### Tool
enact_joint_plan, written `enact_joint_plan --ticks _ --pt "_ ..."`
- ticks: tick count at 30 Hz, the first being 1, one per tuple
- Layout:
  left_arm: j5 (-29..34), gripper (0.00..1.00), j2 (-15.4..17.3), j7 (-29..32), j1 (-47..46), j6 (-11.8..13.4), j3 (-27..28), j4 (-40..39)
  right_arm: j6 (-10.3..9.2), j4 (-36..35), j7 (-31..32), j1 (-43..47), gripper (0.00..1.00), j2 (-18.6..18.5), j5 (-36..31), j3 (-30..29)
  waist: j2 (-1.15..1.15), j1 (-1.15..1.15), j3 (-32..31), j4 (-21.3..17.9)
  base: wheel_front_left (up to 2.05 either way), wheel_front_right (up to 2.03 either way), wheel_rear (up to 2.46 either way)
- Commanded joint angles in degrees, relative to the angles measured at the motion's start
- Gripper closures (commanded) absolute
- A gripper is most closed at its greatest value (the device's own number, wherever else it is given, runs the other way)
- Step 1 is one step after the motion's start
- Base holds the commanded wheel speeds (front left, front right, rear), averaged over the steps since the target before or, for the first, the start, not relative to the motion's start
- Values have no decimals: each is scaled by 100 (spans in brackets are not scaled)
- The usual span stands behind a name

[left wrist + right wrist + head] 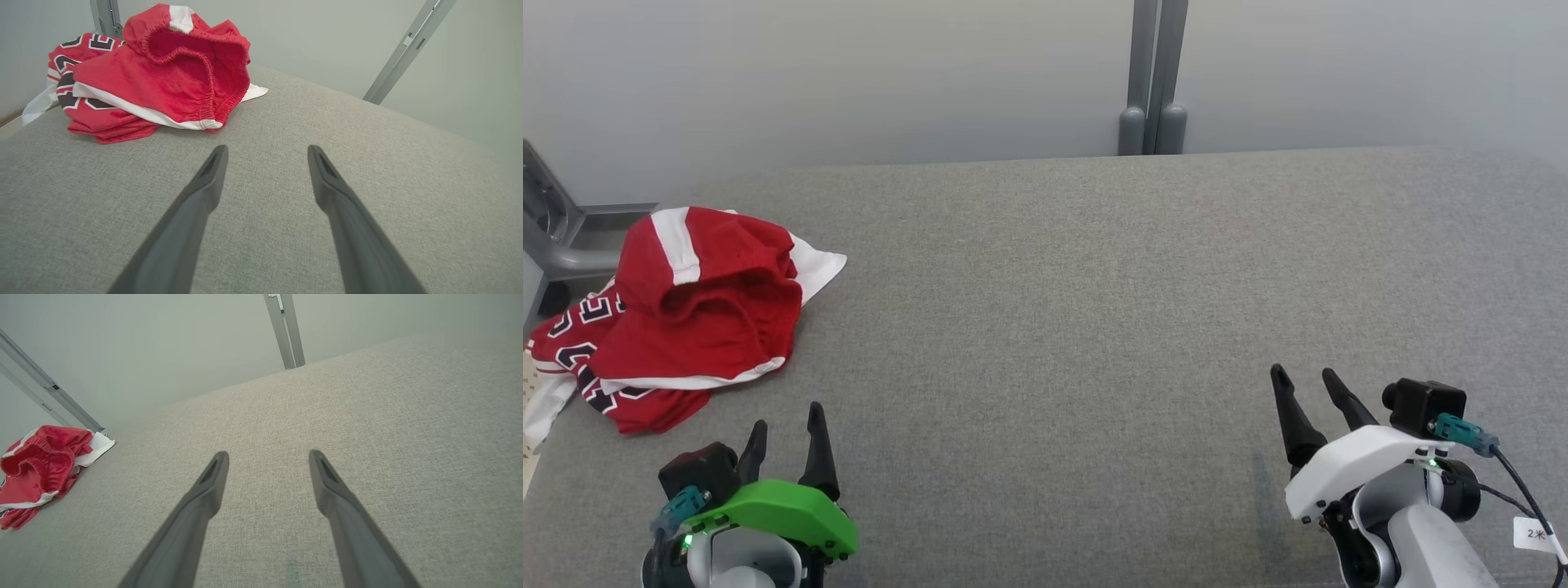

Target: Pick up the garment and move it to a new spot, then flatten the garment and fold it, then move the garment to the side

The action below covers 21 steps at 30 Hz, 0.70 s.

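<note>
Both grippers sit low and close, fingers spread wide, holding nothing. The left gripper [787, 416] is nearest the red and white garment [703, 310], which lies in a bunched heap just ahead of it, at the left edge. The right gripper [1304, 374] is well apart from it. Picking up looks not yet started. Next, I think the left gripper must reach forward and pinch a top fold. The soft grey surface [1094, 286] is wide. Behind it stand a pale wall [849, 73] and a metal post [1152, 82].

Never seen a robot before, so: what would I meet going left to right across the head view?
A crumpled red-and-white fabric garment, green-topped left tool, grey metal upright post, white-topped right tool.
</note>
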Motion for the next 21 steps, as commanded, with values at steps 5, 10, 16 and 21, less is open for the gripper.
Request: enact_joint_plan --ticks 5,10,16,21 --pt "381 0 115 -74 -148 85 -115 -42 2 -76 -58 -99 0 -30 -423 -95 0 0 -9 8 0 0 0" --pt "528 0 146 -80 -138 95 -157 -21 2 -36 -69 -119 0 -34 -688 -116 0 0 -19 5 0 0 0" --pt "719 0 206 -138 -154 29 -232 11 3 25 -135 -144 0 -37 -920 -78 0 0 -35 6 0 0 0" --pt "825 0 220 -186 -137 46 -255 -14 3 78 -194 -167 0 -39 -1075 -34 0 0 -43 11 0 0 0"
